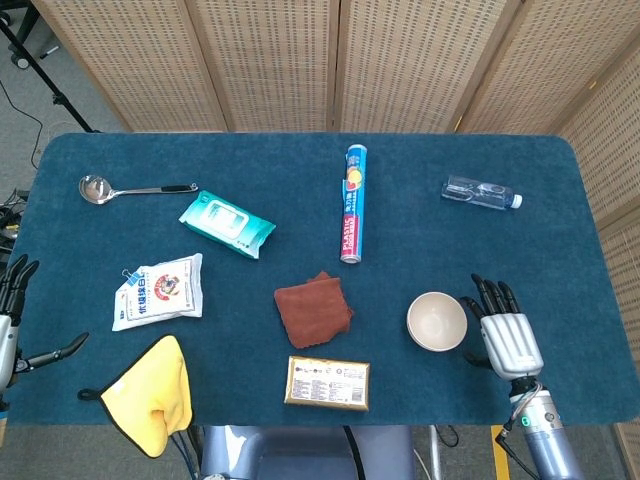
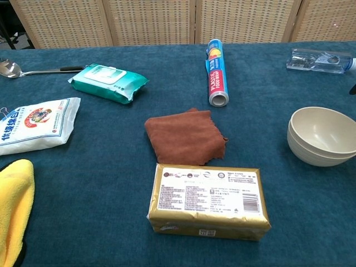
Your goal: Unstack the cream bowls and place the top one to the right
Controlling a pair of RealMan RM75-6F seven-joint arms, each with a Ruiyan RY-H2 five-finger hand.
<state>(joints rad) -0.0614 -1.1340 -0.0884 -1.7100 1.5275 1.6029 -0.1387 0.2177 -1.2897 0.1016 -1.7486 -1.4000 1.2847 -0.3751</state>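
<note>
Two cream bowls (image 1: pixel 436 321) (image 2: pixel 321 136) sit nested, upright, on the blue table at the front right. My right hand (image 1: pixel 503 330) hovers just right of the stack with its fingers spread and nothing in them, a small gap away from the rim. In the chest view only a dark fingertip (image 2: pixel 352 88) shows at the right edge. My left hand (image 1: pixel 10 320) hangs at the table's front left edge, fingers apart, holding nothing.
A gold packet (image 1: pixel 327 382) lies left of the bowls near the front edge, a brown cloth (image 1: pixel 312 309) behind it. A plastic wrap roll (image 1: pixel 352 203), water bottle (image 1: pixel 481 192), wipes pack (image 1: pixel 226 223), ladle (image 1: pixel 130 188), white bag (image 1: pixel 160 290) and yellow cloth (image 1: pixel 150 392) lie elsewhere.
</note>
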